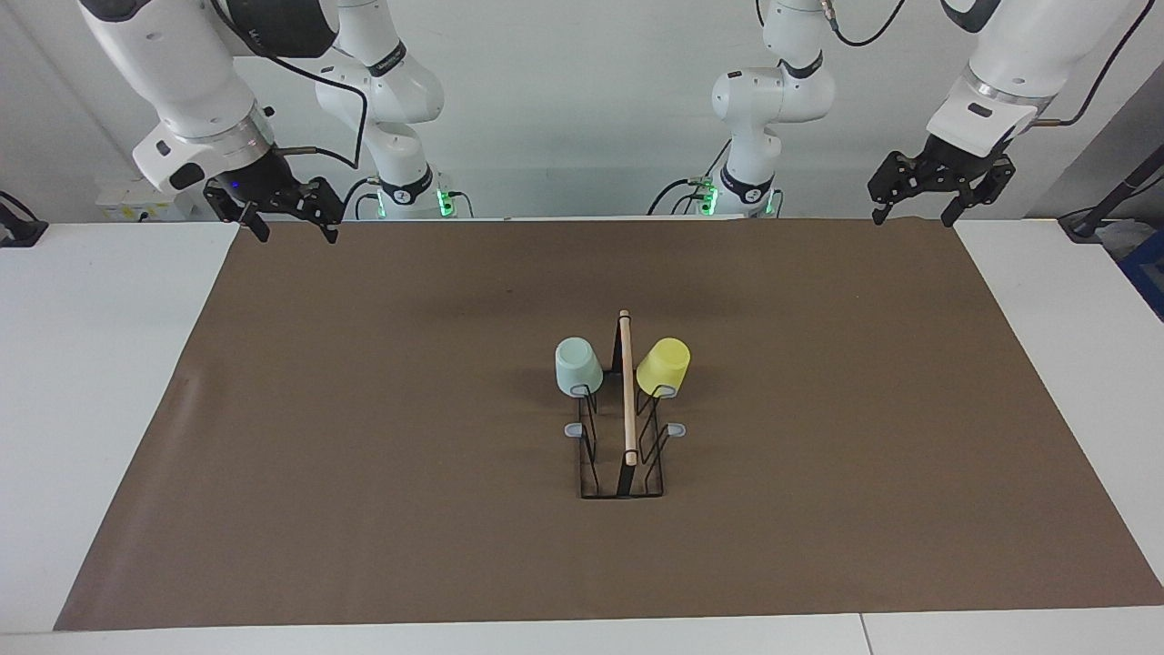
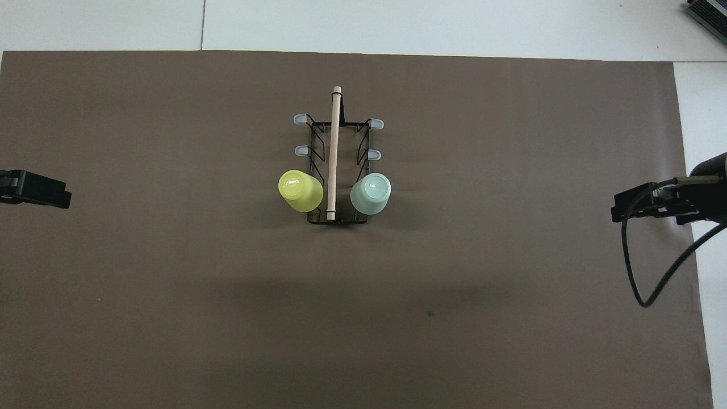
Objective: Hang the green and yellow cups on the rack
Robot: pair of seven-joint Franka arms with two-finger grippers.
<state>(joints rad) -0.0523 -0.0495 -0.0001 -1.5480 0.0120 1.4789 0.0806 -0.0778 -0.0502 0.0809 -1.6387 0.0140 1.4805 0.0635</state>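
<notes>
- Table: white top, most of it covered by a brown mat that runs nearly full width.
- Right arm: comes in from the robots' end, at abt 10 o'clock from the rack in the facing view. It waits, raised over the mat's right side in the overhead view.
- Left arm: mirrors it, at abt 2 o'clock from the rack in the facing view, also raised, over the mat's left side in the overhead view.
- Rack: black wire stand w/ a light wooden rod along the top, at mat centre, long axis running 12-to-6 o'clock in both views. 3 prongs per side.
- Green cup: pale mint, upside down, hung on the prong nearest the robots on the side twd the right arm's end of the table; at abt 3 o'clock off the rod in the overhead view. Tilts outward from the rod.
- Yellow cup: bright yellow, upside down, hung on the matching prong twd the left arm's end; at abt 9 o'clock off the rod in the overhead view. Also tilts outward. The 2 cups sit level w/ each other, rod between them, not touching.
- Right gripper: fingers spread apart, nothing between them, well apart from the rack.
- Left gripper: fingers spread too, holding nothing, well apart from the rack.
- 4 bare grey prong tips: 2 per side, farther from the robots than the cups.
</notes>
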